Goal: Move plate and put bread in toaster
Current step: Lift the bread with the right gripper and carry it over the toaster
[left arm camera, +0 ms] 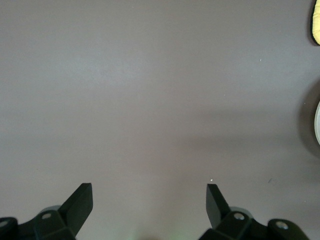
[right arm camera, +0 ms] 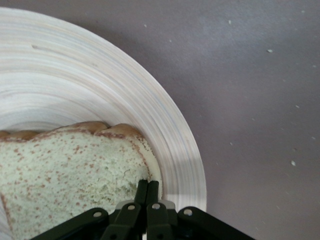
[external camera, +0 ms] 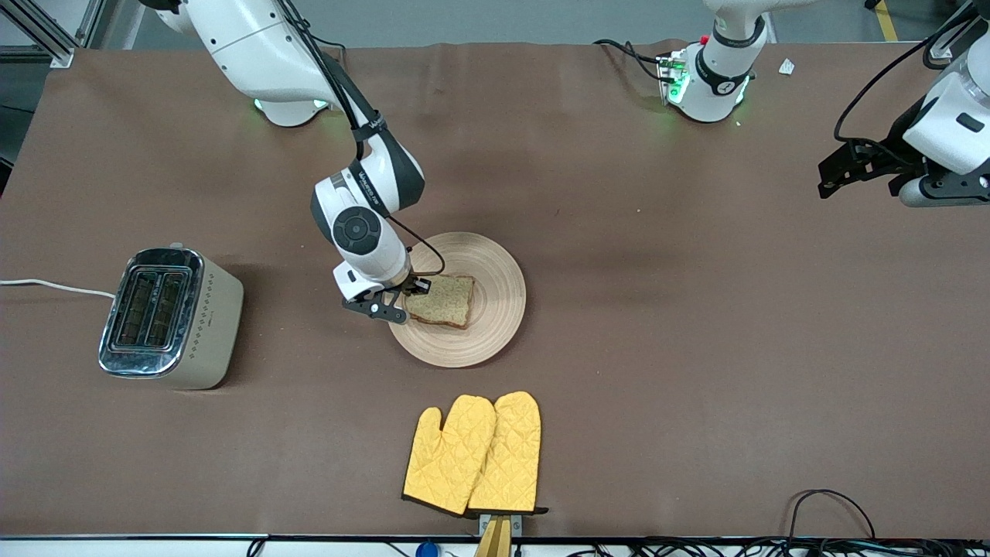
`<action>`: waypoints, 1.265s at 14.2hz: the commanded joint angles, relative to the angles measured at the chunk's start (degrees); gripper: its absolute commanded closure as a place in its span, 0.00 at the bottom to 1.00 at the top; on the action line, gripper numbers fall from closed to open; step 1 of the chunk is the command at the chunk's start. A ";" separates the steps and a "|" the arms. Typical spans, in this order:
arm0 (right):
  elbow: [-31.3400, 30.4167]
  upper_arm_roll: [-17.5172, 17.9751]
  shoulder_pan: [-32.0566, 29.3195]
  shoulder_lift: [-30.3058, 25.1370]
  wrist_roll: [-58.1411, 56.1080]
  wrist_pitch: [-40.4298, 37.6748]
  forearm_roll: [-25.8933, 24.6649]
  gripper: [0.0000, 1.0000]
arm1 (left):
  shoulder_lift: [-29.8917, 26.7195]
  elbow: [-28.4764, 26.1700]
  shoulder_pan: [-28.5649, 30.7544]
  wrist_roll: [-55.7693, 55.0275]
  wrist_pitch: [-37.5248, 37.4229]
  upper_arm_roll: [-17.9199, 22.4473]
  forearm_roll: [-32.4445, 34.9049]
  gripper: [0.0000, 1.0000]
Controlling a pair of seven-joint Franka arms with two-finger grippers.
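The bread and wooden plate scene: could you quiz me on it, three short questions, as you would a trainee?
1. True or false: the right gripper has its jaws shut on the brown speckled bread slice.
2. What does the bread lie on?
3. The left gripper is: A) open over bare table, B) inside the beige chrome-topped toaster.

Key:
1. True.
2. The round, grooved light wooden plate.
3. A.

A pair of yellow quilted mitts [external camera: 472, 454] lies on the brown desk [external camera: 696, 348], at its near edge.
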 commanded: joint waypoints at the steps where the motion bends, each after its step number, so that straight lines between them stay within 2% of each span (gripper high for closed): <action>1: 6.10 -1.00 1.10 0.34 2.25 -9.17 -1.16 1.00 | 0.34 1.01 0.29 0.49 0.05 -0.15 -0.14 0.00; 13: 22.28 -0.83 1.10 0.25 4.45 -38.97 -17.76 1.00 | 0.25 1.54 0.29 0.76 -0.04 -0.15 -0.05 0.00; 18: 27.90 -0.83 0.66 0.17 2.09 -51.71 -27.77 1.00 | -0.10 2.16 0.29 0.84 -1.09 -0.15 -0.05 0.00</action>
